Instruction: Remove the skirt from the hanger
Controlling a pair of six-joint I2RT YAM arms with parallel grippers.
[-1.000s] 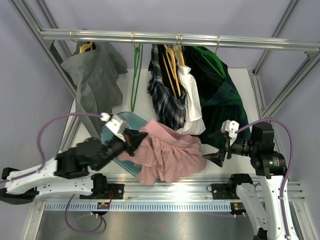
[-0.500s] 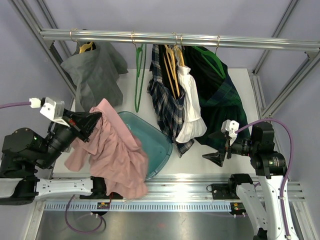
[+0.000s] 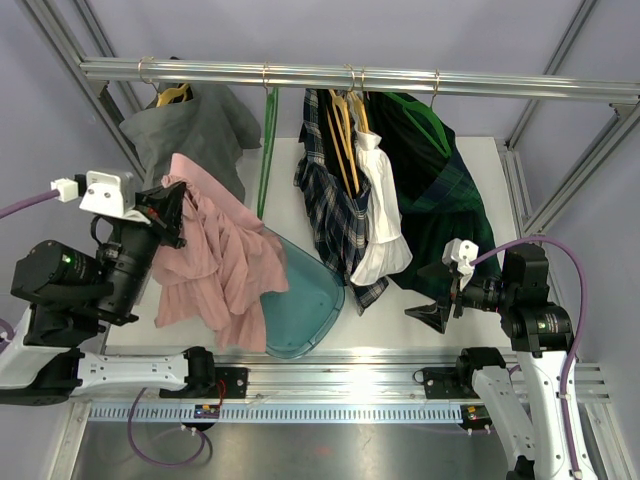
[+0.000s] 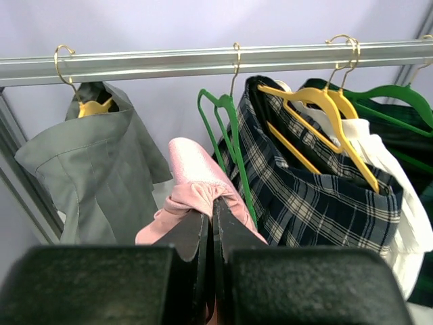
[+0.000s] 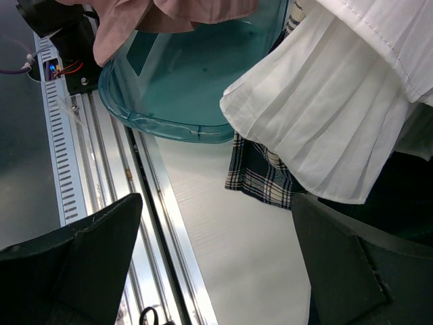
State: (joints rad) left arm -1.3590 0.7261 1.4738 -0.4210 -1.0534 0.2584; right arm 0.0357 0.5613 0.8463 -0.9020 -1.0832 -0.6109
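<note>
Now our left pincer (image 4: 212, 208) squeezes skirt (image 3: 215, 265) | right pincer (image 5: 216, 203) spread, bare | skirt soft, light, floppy; we grab bunched cloth.

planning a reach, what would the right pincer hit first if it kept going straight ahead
Probably the plaid skirt's hem under the white skirt, with the teal bin just beside; depth is unclear.

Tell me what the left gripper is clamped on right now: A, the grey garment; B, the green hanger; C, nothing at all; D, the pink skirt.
D: in the left wrist view the left gripper has its fingers shut on a bunched fold of the pink skirt, off the green hanger.
</note>
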